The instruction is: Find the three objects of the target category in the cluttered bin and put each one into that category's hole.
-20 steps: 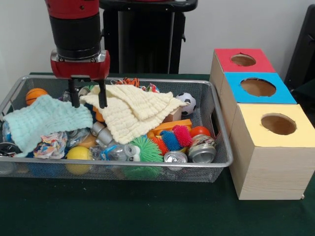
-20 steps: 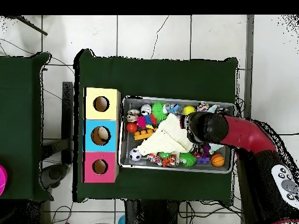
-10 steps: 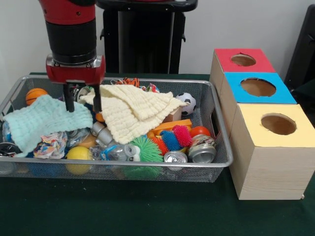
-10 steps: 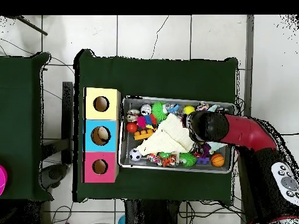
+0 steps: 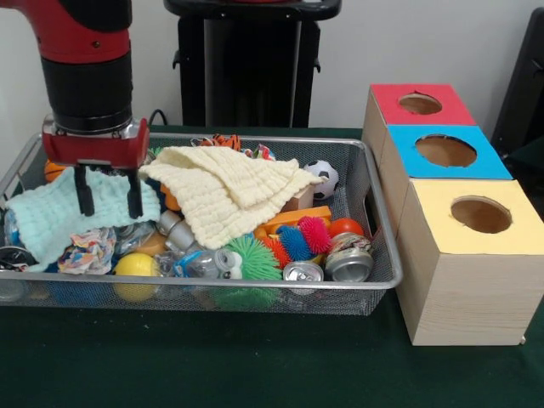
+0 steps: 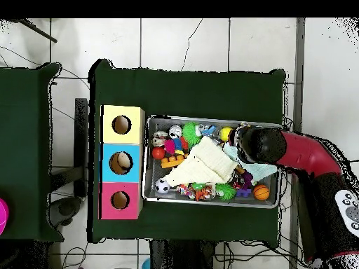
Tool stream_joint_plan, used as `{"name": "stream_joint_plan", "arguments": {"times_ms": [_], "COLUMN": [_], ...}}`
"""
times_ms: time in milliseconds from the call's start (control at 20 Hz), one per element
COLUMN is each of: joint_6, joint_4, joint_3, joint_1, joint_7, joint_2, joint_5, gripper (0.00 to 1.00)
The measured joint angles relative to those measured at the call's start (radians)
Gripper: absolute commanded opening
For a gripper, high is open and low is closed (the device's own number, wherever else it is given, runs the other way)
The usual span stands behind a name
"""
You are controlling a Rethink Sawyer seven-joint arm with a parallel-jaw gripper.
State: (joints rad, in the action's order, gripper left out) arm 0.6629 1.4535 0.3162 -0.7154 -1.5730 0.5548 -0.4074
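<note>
My gripper (image 5: 109, 206) stands open over the pale green cloth (image 5: 51, 212) at the left of the wire bin (image 5: 255, 293), fingers down just above the fabric, nothing between them. From overhead the arm (image 6: 261, 147) covers the bin's right part. A cream cloth (image 5: 229, 187) lies over the bin's middle (image 6: 203, 162). Around them lie several balls, crushed cans (image 5: 348, 263), spiky toys (image 5: 251, 255) and a patterned rag (image 5: 89, 251). Three boxes with holes stand to the right: red (image 5: 421, 104), blue (image 5: 446, 151), yellow (image 5: 480, 214).
An orange basketball (image 5: 53, 170) and a soccer ball (image 5: 323, 177) sit at the bin's far side. A yellow ball (image 5: 136, 265) lies at the front wall. The boxes (image 6: 122, 161) stand tight against the bin on green cloth (image 5: 255, 357).
The gripper has moved left, from the cream cloth's edge to above the pale green cloth, and a little lower. It has stayed open. The cloths lie as before.
</note>
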Motion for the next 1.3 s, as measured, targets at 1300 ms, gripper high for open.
{"name": "stream_joint_plan", "arguments": {"times_ms": [1300], "joint_6": [0.000], "joint_4": [-0.091], "joint_3": [0.033], "joint_1": [-0.006], "joint_7": [0.000], "joint_2": [-0.105], "joint_5": [-0.044], "gripper": [1.00]}}
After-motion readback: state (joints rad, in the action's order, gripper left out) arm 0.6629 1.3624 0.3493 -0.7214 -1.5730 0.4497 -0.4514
